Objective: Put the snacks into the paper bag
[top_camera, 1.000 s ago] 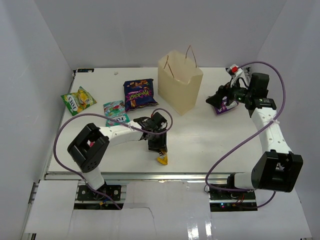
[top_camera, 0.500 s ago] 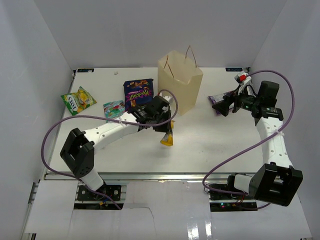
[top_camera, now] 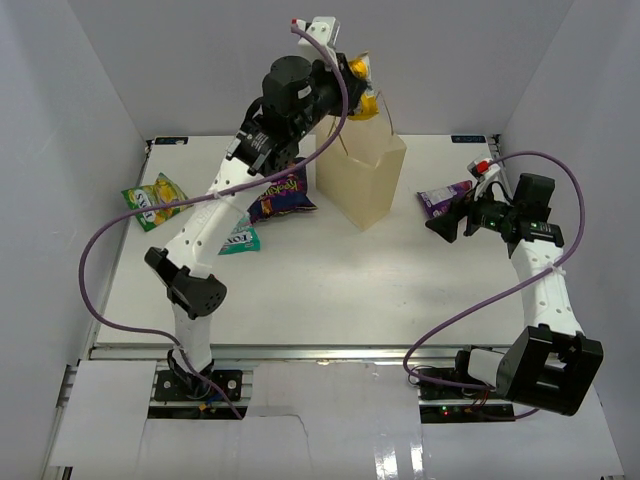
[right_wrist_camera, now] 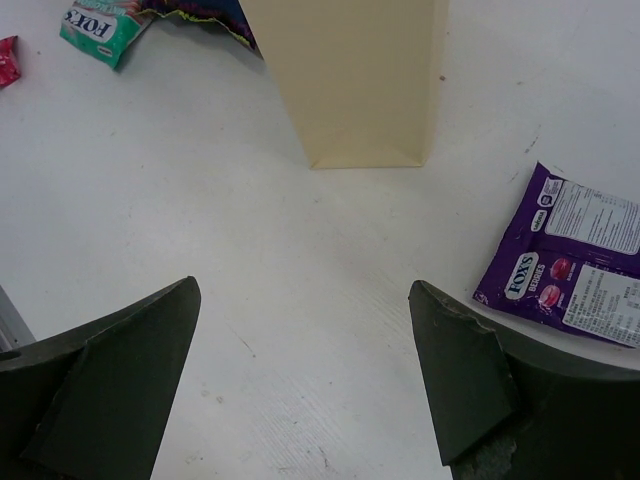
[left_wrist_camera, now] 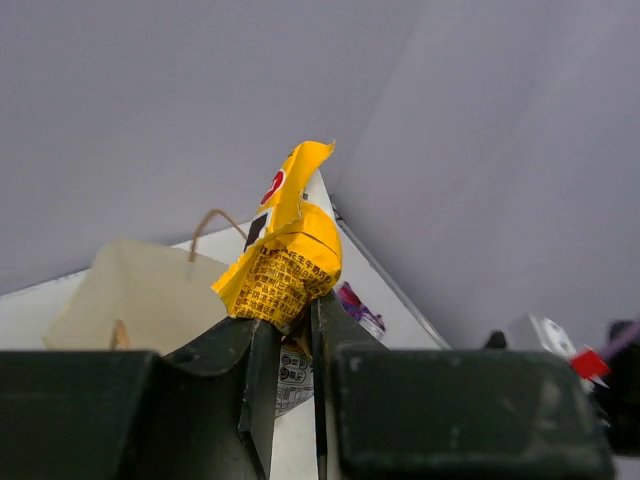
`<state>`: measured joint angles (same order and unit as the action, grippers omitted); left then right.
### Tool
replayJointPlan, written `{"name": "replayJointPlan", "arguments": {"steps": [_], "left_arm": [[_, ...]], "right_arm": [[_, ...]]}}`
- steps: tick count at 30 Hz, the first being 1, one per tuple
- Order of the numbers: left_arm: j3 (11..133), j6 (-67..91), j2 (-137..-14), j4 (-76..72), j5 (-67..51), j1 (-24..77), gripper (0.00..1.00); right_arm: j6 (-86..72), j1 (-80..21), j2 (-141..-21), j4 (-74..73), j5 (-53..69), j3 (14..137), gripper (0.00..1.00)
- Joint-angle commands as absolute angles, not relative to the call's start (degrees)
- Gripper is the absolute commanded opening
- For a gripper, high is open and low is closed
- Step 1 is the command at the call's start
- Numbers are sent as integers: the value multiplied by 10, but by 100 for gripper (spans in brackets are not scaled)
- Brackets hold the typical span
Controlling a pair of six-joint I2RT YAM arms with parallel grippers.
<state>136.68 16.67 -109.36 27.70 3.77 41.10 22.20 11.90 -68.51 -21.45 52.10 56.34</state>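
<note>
Up from the near part of the table [top_camera: 400, 290] to high above the paper bag [top_camera: 362, 180] within a single second: left gripper [top_camera: 347, 80], shut tight on the yellow packet [top_camera: 362, 85]. Pinched by its lower end between the two fingers in the wrist view, crumpled top sticking up, bag's open mouth and one twisted handle [left_wrist_camera: 205, 222] below and behind. No longer lying on the table, then, but lifted, carried and held just over the rim, nearer the bag's far side. Probably only a small shift over the opening and a release left before counting this snack as delivered; some risk of a drop onto the rim or behind the bag if let go too early. Right gripper [top_camera: 447, 218] spread wide and empty, drawn back a little from the purple packet [top_camera: 443, 198], lying flat and untouched on the table near the bag's right side. Out on the table to the left: blue chip bag [top_camera: 280, 197], teal packet [top_camera: 240, 240], green packet [top_camera: 152, 200]. Inside of the bag hidden from every view; most of the job apparently ahead.
</note>
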Motion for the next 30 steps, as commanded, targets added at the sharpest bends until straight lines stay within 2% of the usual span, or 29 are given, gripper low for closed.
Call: {"name": "replayJointPlan", "arguments": {"steps": [1,6,13,16,17,18,22,25,30], "left_arm": [[1377,160,-1150,266,50,374,13],[1370,161,-1180,192,51,360,16],[1360,173,-1188,171,41,360,19],[1337,177,-1180,169,45,360,33],[1331,180,-1178,169,46,360,40],[1326,182,-1176,169,47,360,54],[1324,191,-1173,168,45,360,76],[1329,192,-1167,168,41,360,82],[1271,160,-1091,168,49,360,86]], "right_arm": [[230,121,-666,-212,517,560,90],[230,121,-665,-213,509,555,91],[237,121,-672,-215,500,538,90],[236,121,-685,-217,487,535,91],[230,122,-689,-217,477,536,90],[223,122,-694,-217,454,542,90],[139,122,-756,-221,355,581,90],[58,122,-815,-242,277,633,88],[-89,121,-878,-233,193,662,88]]}}
